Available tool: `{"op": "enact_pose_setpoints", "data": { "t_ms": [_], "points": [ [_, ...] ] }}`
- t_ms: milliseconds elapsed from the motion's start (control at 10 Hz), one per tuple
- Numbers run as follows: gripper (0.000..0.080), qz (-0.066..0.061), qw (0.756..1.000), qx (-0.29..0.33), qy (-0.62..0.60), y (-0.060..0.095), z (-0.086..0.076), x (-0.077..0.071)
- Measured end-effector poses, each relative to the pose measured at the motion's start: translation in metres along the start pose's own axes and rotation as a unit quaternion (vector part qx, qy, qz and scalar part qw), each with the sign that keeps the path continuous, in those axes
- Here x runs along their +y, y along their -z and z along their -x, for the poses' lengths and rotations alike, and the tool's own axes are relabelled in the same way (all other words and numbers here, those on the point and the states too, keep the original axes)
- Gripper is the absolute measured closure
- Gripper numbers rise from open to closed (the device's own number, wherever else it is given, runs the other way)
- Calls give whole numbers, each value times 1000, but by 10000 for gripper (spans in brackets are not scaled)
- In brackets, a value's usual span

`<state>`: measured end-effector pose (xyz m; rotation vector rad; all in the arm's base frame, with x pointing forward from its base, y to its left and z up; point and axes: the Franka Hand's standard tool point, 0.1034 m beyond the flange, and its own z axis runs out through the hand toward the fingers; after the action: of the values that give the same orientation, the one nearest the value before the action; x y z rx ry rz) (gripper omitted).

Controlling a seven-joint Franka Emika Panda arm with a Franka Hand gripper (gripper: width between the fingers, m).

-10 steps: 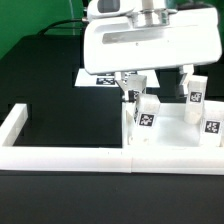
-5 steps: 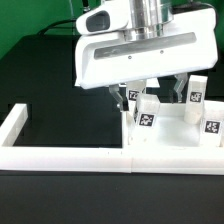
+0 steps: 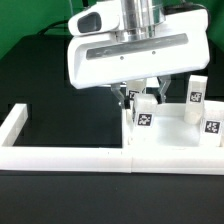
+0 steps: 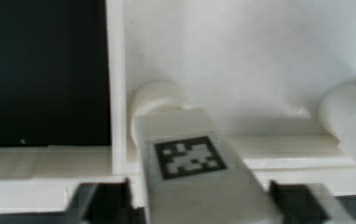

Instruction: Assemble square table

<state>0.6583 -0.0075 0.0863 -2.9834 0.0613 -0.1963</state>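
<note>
A: Item one, nearest?
B: The border wall (image 3: 70, 156) is lying along the front of the table (image 3: 40, 80).
A: Behind it?
B: The square slab (image 3: 175, 140) is sitting flat, leg blocks (image 3: 211, 127) standing on it.
A: The hand (image 3: 138, 97)?
B: It is closing on one leg block (image 4: 193, 155) between its fingers (image 4: 107, 196), over the slab.

Wrist view. Tagged white leg block (image 4: 193, 150) stands between the two dark fingertips (image 4: 107, 197), its black-and-white tag facing the camera; contact with the pads cannot be judged. The gripper (image 4: 196, 197) straddles the block. Beyond the fingers lies the flat white square slab (image 4: 228, 50). A second rounded white leg (image 4: 347, 118) sits outside one finger. Black table surface (image 4: 42, 70) lies outside the other.
</note>
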Motion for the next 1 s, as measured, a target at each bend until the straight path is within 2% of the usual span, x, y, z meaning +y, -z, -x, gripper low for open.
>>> {"op": "enact_pose_setpoints", "data": {
  "t_ms": [300, 400, 500, 600, 700, 1000],
  "points": [
    [496, 1, 994, 0, -105, -1, 0, 3],
    [496, 1, 988, 0, -155, -2, 0, 4],
    [496, 2, 973, 5, -231, -2, -7, 5],
    [499, 3, 949, 8, -314, -2, -10, 8],
    [499, -2, 920, 7, -392, -2, -10, 9],
    [499, -23, 816, 0, -578, -2, -8, 11]
  ]
}}
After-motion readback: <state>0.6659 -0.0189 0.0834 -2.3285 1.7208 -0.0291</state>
